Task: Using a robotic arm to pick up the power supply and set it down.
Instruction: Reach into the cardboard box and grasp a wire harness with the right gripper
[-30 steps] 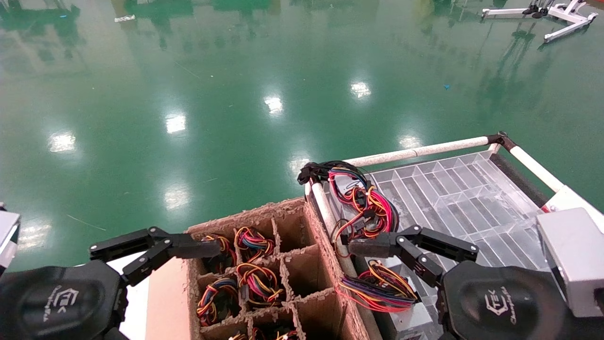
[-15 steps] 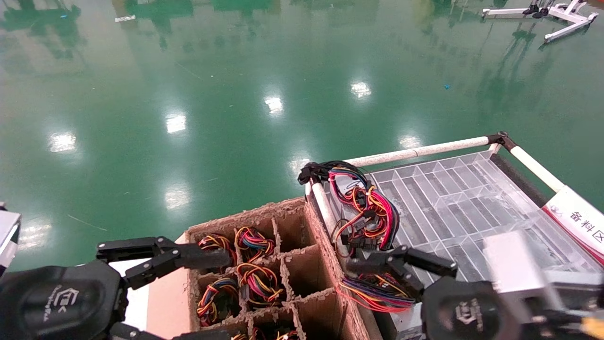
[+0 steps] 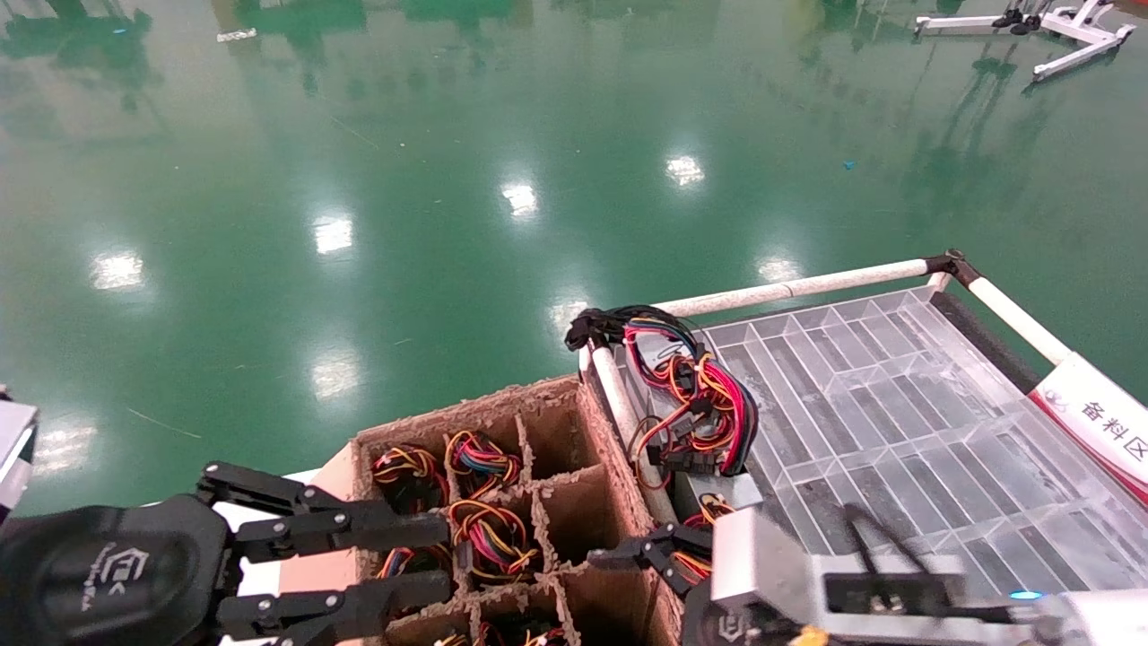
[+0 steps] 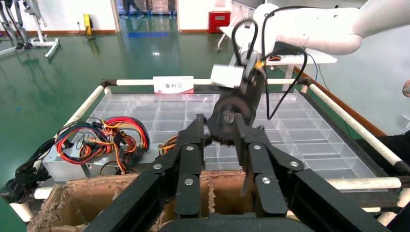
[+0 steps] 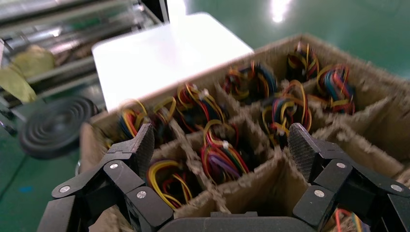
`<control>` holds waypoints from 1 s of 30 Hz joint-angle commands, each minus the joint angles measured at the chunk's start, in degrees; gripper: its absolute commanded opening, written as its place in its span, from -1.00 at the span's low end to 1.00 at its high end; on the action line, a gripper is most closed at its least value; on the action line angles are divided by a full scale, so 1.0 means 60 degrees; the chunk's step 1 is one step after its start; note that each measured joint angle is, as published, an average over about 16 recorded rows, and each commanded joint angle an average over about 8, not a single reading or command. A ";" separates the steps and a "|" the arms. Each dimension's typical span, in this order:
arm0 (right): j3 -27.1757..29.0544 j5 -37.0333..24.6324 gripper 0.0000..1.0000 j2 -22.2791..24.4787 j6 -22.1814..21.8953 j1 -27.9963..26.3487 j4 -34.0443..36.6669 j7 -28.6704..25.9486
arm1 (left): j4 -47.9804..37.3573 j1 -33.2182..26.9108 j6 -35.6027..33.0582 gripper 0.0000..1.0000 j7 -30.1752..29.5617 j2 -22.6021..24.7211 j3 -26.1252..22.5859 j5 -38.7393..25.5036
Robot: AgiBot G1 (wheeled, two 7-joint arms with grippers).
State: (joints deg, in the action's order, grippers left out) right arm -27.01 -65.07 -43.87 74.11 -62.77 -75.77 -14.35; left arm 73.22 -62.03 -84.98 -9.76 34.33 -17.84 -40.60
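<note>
green floor behind, right pincer (image 3: 628, 558) spread wide, empty, power supply (image 3: 717, 489) just beyond it

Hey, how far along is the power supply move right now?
Done: one unit with a big red wire loop already lies on the clear tray. In hand: nothing. The right gripper hangs open over the cardboard box, above a power supply in its cell. The left gripper is closing at the box's other side. Left: grasp, lift, set down.
</note>
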 commanded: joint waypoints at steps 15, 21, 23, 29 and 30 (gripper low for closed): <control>-0.0978 -0.1750 -1.00 -0.1110 -0.0460 -0.0497 0.0258 -0.0400 | 0.0000 -0.0001 0.0002 -0.52 0.0003 -0.0002 -0.0006 0.0004; -0.1137 -0.2014 -1.00 -0.1291 -0.0484 -0.0594 0.0355 -0.0454 | 0.0000 -0.0002 0.0003 0.79 0.0004 -0.0003 -0.0008 0.0005; -0.1173 -0.2066 -1.00 -0.1328 -0.0486 -0.0606 0.0386 -0.0474 | 0.0000 -0.0002 0.0004 1.00 0.0004 -0.0003 -0.0009 0.0006; -0.1259 -0.2204 -1.00 -0.1384 -0.0488 -0.0624 0.0473 -0.0530 | 0.0000 -0.0003 0.0004 1.00 0.0005 -0.0004 -0.0011 0.0007; -0.1270 -0.2225 -1.00 -0.1388 -0.0489 -0.0625 0.0488 -0.0538 | 0.0000 -0.0003 0.0005 1.00 0.0005 -0.0004 -0.0011 0.0007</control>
State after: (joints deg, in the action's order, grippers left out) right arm -34.58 -78.32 -52.17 71.16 -66.47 -72.87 -17.52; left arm 73.22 -62.05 -84.95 -9.73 34.30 -17.91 -40.56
